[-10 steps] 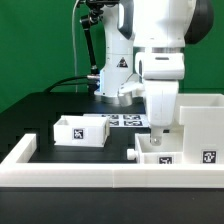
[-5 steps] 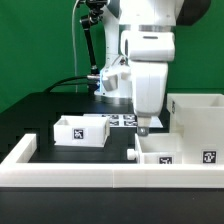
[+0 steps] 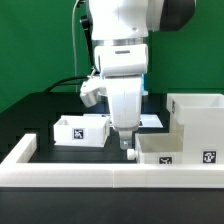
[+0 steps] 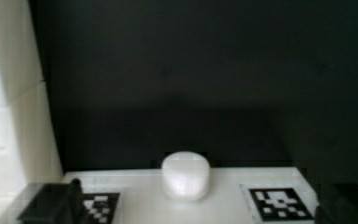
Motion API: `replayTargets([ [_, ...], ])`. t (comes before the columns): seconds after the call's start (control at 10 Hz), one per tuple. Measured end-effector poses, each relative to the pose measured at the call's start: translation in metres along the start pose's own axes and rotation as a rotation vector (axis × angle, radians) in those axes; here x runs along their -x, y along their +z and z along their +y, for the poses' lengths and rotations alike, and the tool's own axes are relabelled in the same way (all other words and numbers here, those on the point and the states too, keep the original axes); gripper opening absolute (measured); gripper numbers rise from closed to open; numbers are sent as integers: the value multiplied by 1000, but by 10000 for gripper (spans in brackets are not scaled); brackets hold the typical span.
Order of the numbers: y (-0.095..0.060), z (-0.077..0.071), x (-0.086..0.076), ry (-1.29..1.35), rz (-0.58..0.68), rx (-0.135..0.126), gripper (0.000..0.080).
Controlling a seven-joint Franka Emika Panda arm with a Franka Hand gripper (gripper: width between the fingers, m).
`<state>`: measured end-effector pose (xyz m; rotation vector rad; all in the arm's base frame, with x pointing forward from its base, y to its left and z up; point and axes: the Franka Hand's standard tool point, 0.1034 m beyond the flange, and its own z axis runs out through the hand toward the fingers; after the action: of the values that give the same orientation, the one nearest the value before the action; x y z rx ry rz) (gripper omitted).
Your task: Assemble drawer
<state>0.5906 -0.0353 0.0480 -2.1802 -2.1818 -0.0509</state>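
The tall open housing (image 3: 200, 118) stands at the exterior view's right, with one small tray (image 3: 165, 150) right beside it. The other small tray (image 3: 82, 130) sits apart at the exterior view's left. My gripper (image 3: 126, 148) hangs low over the black table between the two trays, close to the left edge of the right one. In the wrist view my gripper (image 4: 202, 205) is open, with dark fingers (image 4: 51, 205) far apart. A white tagged tray face with a rounded knob (image 4: 186, 175) lies between them. It is the right tray. Nothing is held.
The long low white rail (image 3: 90, 172) runs along the front and turns back at the exterior view's left; it also shows in the wrist view (image 4: 2, 90). The marker board (image 3: 150, 120) lies behind my gripper, mostly hidden. A green wall stands behind.
My arm has swung toward the exterior view's left, from above the right tray and housing to the gap between the two trays. The parts have not moved.
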Motion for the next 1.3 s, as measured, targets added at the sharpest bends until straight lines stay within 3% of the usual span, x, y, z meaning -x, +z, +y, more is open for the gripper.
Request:
replayTargets([
  [0.3, 21, -10, 6, -12, 103, -20, 649],
  [0.5, 31, -10, -17, -26, 125, -26, 649],
  [0.6, 32, -9, -26, -32, 128, -15, 649],
  [0.8, 34, -9, -29, -24, 129, 10, 649],
  [1.1, 35, -10, -31, -29, 129, 10, 649],
  [1.3, 37, -11, -51, -59, 140, 9, 649],
])
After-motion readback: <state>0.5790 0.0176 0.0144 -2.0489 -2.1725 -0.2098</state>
